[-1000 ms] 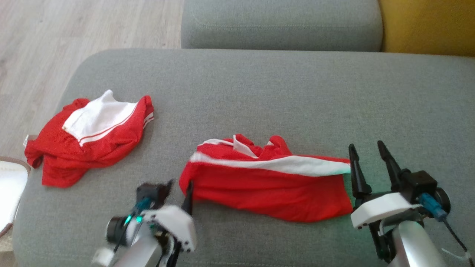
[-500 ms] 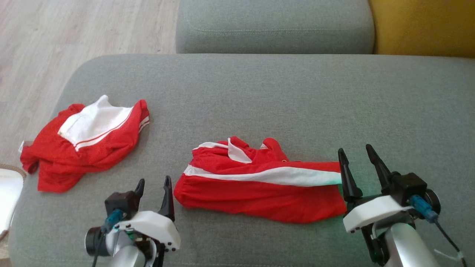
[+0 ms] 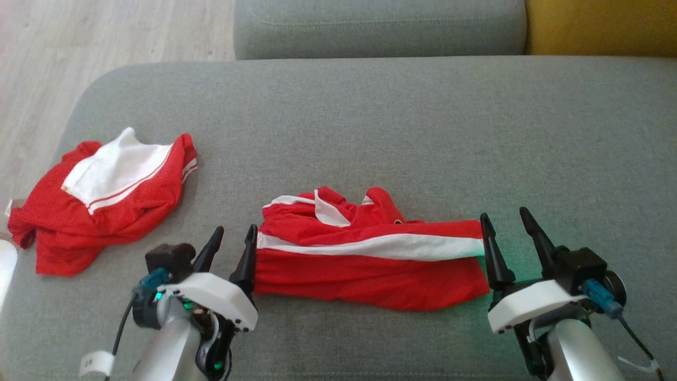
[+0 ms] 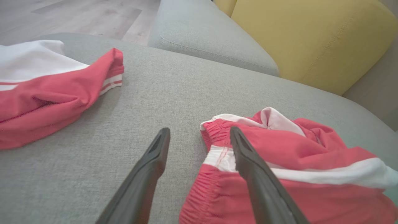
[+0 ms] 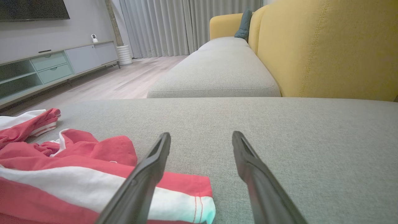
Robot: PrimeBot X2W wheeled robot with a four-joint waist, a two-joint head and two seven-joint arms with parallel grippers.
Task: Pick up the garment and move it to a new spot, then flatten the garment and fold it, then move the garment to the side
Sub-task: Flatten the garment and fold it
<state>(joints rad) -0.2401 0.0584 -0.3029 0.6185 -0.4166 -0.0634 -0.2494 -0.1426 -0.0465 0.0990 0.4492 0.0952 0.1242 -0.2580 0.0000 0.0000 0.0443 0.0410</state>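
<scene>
a red garment (image 3: pixel 370 259) is laid near the front edge of the sofa seat (image 3: pixel 370 132), flanked by the left gripper (image 3: pixel 236 228) and right gripper (image 3: pixel 502 212). both are held apart.

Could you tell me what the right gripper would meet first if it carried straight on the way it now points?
Probably the bare grey cushion: the open right gripper points low across it, with the red garment lying off to one side by one finger. Depth is unclear.
</scene>
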